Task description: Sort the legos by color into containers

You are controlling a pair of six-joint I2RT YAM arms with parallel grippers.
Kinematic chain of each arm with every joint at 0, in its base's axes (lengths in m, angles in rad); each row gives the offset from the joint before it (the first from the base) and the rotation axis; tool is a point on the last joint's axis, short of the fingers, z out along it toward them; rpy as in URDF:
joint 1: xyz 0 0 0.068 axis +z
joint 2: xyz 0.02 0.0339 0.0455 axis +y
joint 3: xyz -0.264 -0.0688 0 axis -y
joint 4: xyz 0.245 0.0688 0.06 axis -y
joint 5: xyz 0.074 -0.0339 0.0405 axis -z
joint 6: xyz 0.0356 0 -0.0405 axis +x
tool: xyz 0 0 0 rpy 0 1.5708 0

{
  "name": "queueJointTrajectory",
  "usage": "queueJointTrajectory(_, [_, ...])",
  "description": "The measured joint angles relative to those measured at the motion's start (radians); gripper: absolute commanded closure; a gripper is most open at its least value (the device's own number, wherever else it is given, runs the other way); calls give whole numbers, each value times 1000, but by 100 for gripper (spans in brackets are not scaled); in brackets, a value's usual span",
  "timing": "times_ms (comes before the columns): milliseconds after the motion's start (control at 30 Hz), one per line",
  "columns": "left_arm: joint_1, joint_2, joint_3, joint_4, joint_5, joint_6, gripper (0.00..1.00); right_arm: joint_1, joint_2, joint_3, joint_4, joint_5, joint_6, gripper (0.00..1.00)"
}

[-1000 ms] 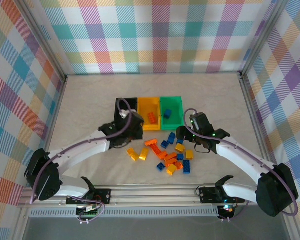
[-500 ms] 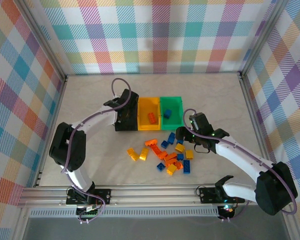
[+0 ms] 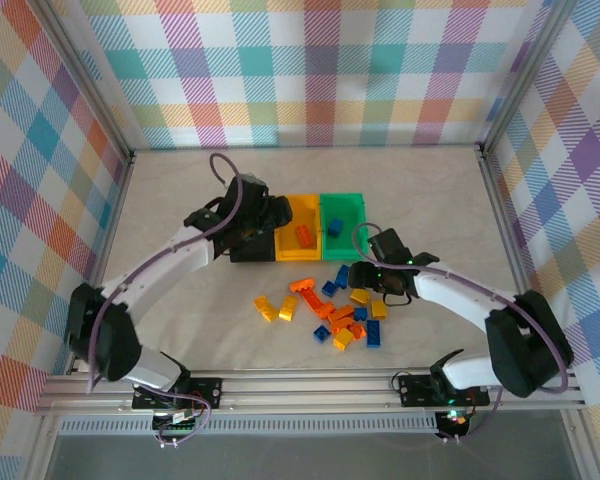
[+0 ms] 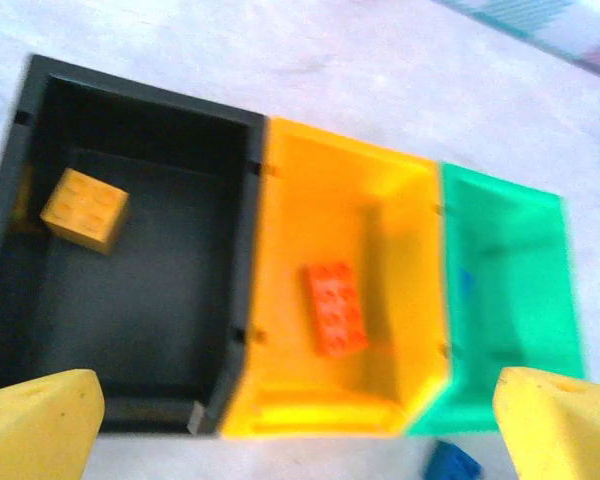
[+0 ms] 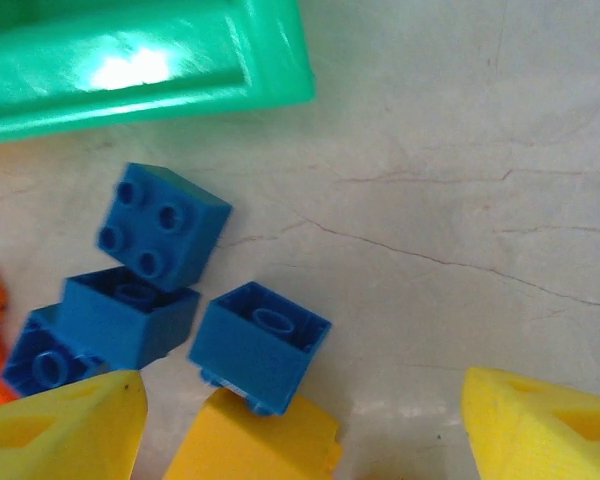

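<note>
The white left arm with black joints is reaching far forward and bending at the elbow. Its left gripper is pointing down and holding its 2 yellow fingers wide apart. The white right arm is stretching in toward the middle. Its right gripper is pointing down too, with its 2 yellow fingers apart.

Pale, faintly veined worktop enclosed on three sides by pastel plaid walls. Aluminium posts mark the corners; an aluminium rail borders the near edge. Lighting even, diffuse.
</note>
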State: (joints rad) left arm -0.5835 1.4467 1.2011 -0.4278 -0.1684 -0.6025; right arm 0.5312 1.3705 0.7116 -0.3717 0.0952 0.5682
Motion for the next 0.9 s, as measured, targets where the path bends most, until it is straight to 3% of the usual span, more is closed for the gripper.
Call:
queueJointTrajectory(167, [-80, -122, -169, 52, 41, -38, 0, -2, 76, 17, 55, -12, 23, 24])
queueJointTrajectory(333, [-95, -184, -309, 62, 56, -79, 0, -2, 132, 31, 82, -14, 44, 35])
queueJointTrajectory(667, [-96, -272, -354, 70, 45, -101, 0, -2, 138, 31, 80, -10, 60, 65])
queueJointTrajectory(900, [-96, -273, -402, 64, 47, -109, 0, -2, 25, 56, 8, -3, 24, 69])
